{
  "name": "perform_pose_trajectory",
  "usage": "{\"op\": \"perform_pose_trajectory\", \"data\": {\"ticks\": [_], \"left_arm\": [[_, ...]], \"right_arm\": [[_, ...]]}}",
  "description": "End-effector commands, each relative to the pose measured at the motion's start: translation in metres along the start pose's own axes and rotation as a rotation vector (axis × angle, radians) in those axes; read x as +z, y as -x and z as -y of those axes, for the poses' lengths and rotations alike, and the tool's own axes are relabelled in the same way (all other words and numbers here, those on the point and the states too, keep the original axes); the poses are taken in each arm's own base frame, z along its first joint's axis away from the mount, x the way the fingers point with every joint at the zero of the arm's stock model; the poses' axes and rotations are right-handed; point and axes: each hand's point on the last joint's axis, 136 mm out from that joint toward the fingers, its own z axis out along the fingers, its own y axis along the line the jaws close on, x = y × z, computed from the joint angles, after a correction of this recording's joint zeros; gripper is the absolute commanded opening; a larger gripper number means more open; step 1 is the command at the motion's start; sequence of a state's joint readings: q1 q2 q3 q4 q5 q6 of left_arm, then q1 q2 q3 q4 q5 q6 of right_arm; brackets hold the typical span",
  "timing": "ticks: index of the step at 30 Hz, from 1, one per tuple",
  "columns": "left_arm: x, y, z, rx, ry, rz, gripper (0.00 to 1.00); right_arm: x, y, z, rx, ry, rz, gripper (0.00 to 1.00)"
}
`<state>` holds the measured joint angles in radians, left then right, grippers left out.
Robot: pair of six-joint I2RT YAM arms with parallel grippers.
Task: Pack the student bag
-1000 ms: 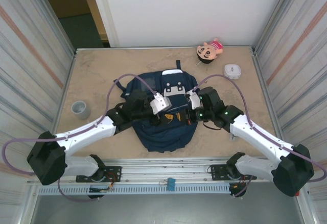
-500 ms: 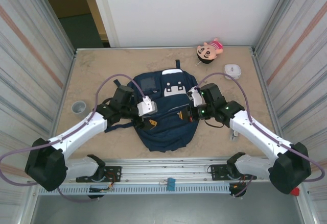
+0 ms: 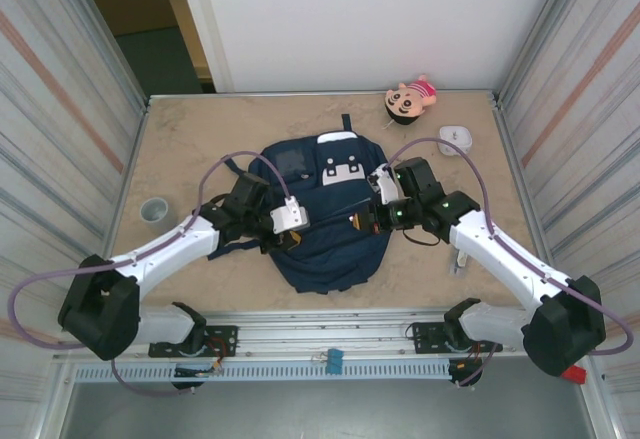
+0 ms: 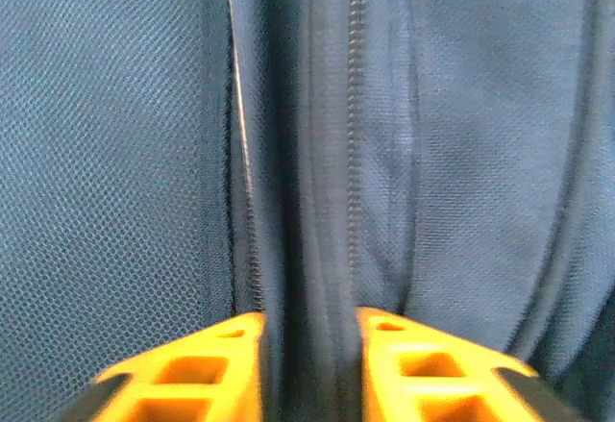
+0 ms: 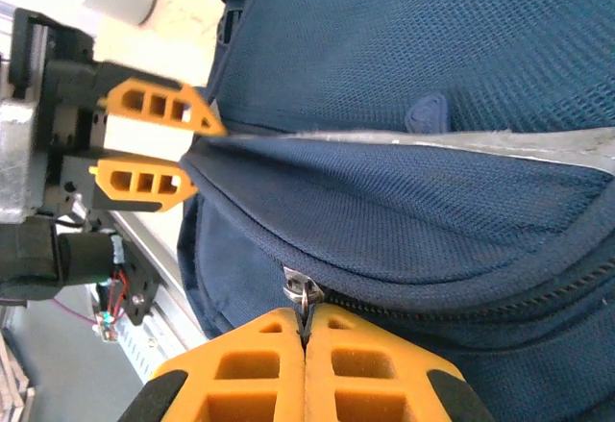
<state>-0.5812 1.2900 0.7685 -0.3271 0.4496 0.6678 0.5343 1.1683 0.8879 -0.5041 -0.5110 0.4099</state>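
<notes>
The student bag (image 3: 330, 249), laid flat mid-surface, is pinched at a fold beside a zipper seam in the narrowed left tool (image 4: 307, 331), seemingly as a brace, while the zipper pull (image 5: 303, 297) is clamped in the closed right tool (image 5: 306, 331); a plush doll (image 3: 410, 97) is seen at the far edge.

Beige tabletop (image 3: 200, 129), white back wall (image 3: 380, 19) (corrugated side panels (image 3: 60, 109))

Matt cloth student bag (image 3: 330, 259), metal zip pull (image 5: 302, 297)
</notes>
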Motion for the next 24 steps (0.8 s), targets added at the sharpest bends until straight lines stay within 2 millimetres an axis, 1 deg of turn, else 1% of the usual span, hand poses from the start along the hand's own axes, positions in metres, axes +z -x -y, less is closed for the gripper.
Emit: {"op": "perform_pose_trajectory", "data": {"ticks": [1, 3, 4, 6, 10, 12, 14, 16, 17, 19, 20, 21, 22, 23, 24], "left_arm": [[-0.015, 0.034, -0.009, -0.027, 0.044, 0.109, 0.06], [-0.018, 0.049, -0.006, -0.031, 0.042, 0.155, 0.01], [-0.019, 0.057, -0.005, -0.026, 0.047, 0.179, 0.00], [-0.020, 0.073, -0.003, -0.018, 0.053, 0.228, 0.00], [-0.023, 0.100, -0.004, -0.023, 0.060, 0.296, 0.00], [-0.025, 0.110, -0.005, -0.022, 0.063, 0.320, 0.00], [-0.026, 0.114, -0.006, -0.019, 0.070, 0.337, 0.00], [-0.027, 0.117, -0.009, -0.010, 0.083, 0.346, 0.00], [-0.027, 0.116, -0.009, -0.003, 0.086, 0.344, 0.00], [-0.028, 0.114, -0.006, 0.014, 0.079, 0.338, 0.00], [-0.029, 0.113, -0.003, 0.032, 0.061, 0.336, 0.00], [-0.030, 0.110, 0.000, 0.043, 0.047, 0.341, 0.00], [-0.032, 0.108, 0.000, 0.043, 0.046, 0.350, 0.00], [-0.034, 0.105, 0.000, 0.041, 0.044, 0.361, 0.00], [-0.036, 0.103, 0.000, 0.038, 0.042, 0.370, 0.00]], "right_arm": [[-0.009, 0.015, -0.012, -0.044, 0.010, 0.030, 0.00], [-0.007, 0.013, -0.019, -0.072, 0.002, 0.016, 0.00], [-0.005, 0.012, -0.022, -0.079, -0.002, 0.016, 0.00], [0.001, 0.011, -0.030, -0.078, 0.005, 0.023, 0.00], [0.020, 0.010, -0.059, -0.092, 0.071, 0.043, 0.00], [0.030, 0.007, -0.073, -0.113, 0.083, 0.038, 0.00], [0.041, 0.003, -0.079, -0.125, 0.084, 0.031, 0.00], [0.049, 0.000, -0.081, -0.126, 0.089, 0.018, 0.00], [0.050, 0.000, -0.083, -0.131, 0.094, 0.016, 0.00], [0.047, 0.001, -0.082, -0.152, 0.083, 0.025, 0.12], [0.041, 0.004, -0.082, -0.179, 0.072, 0.047, 0.21], [0.033, 0.008, -0.081, -0.214, 0.053, 0.076, 0.30], [0.025, 0.011, -0.081, -0.250, 0.038, 0.104, 0.36], [0.015, 0.014, -0.081, -0.302, 0.019, 0.137, 0.45], [0.006, 0.017, -0.081, -0.351, 0.007, 0.170, 0.52]]}}
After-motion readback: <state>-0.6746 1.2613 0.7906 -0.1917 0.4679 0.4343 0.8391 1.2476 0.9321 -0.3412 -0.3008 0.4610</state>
